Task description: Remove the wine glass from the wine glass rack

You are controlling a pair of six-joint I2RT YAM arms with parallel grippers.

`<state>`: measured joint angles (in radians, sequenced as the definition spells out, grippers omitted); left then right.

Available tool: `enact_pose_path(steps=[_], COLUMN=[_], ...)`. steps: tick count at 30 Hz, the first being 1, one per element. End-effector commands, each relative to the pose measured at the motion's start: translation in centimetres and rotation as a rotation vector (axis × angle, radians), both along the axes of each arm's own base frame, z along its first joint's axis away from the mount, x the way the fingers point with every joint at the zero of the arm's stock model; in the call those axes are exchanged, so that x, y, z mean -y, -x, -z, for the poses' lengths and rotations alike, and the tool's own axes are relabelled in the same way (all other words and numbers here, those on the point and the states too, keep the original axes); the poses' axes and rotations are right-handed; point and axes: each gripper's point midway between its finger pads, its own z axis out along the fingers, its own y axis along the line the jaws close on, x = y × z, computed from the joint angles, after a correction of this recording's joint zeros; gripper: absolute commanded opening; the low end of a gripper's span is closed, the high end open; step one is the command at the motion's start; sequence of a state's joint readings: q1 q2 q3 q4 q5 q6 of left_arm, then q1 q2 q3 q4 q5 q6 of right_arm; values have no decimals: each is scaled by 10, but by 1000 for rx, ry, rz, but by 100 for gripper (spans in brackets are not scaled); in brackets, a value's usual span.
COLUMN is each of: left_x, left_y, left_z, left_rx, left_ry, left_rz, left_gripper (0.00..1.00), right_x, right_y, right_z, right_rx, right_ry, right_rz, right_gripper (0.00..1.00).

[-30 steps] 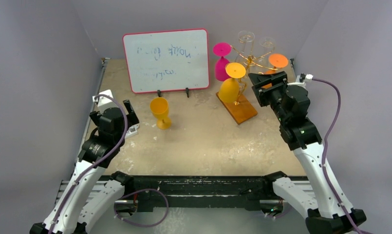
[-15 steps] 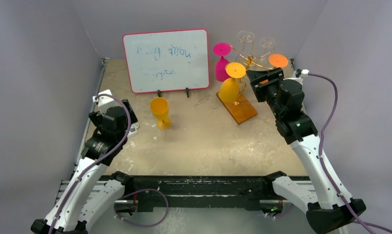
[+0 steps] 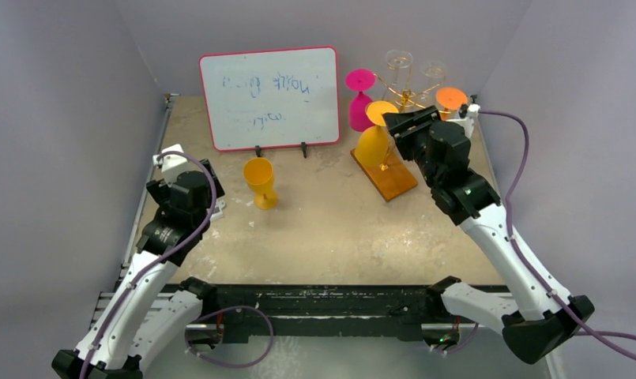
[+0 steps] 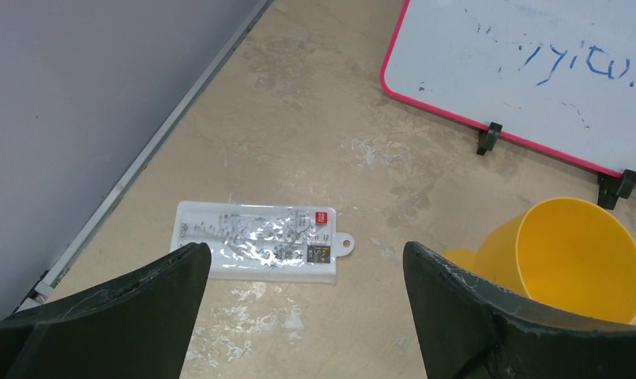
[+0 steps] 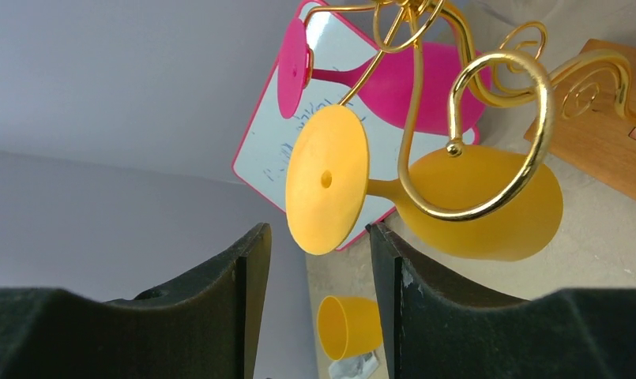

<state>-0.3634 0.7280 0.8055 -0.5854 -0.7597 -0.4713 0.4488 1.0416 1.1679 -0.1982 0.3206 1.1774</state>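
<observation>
Top view: the yellow plastic wine glass (image 3: 373, 144) hung upside down on the gold wire rack (image 3: 409, 96), with the right end effector (image 3: 397, 122) just beside it. Left wrist view: the left end effector (image 4: 305, 257) gaped wide and empty above the bench (image 4: 299, 118). Right wrist view: the glass's round foot showed between partly open jaws, ungripped.

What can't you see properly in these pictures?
- Top view: the writing on the whiteboard is too faint and small to read.
- Top view: the orange wine glass shows only its foot; the right arm hides its bowl.
- Left wrist view: the print on the packet is too small.
- Right wrist view: it is unclear whether the right end effector touches the yellow wine glass; depth doesn't show.
</observation>
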Motion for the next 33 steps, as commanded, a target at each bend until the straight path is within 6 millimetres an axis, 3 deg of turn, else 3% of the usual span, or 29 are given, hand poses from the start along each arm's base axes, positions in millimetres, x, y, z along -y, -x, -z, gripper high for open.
enact_pose_path(steps=[1,11,22,33], left_x=[-1,2,6,6], left_y=[-4,-5,-7,-8], left_z=[-14,-13,-10,-9], left_rx=[74,71,64,60], left_ry=[24,24,29,25], left_rz=[-20,-6,20,21], left_gripper=[91,91,90,90], right_x=[10,2,-4,-10], right_y=[-3,-8,-12,-7], right_z=[-22,-3,-1,-5], right_rx=[43,34,45,69], right_ry=[5,-162,-244,-260], right_rz=[125,178,201,236], right_gripper=[52,51,42,23])
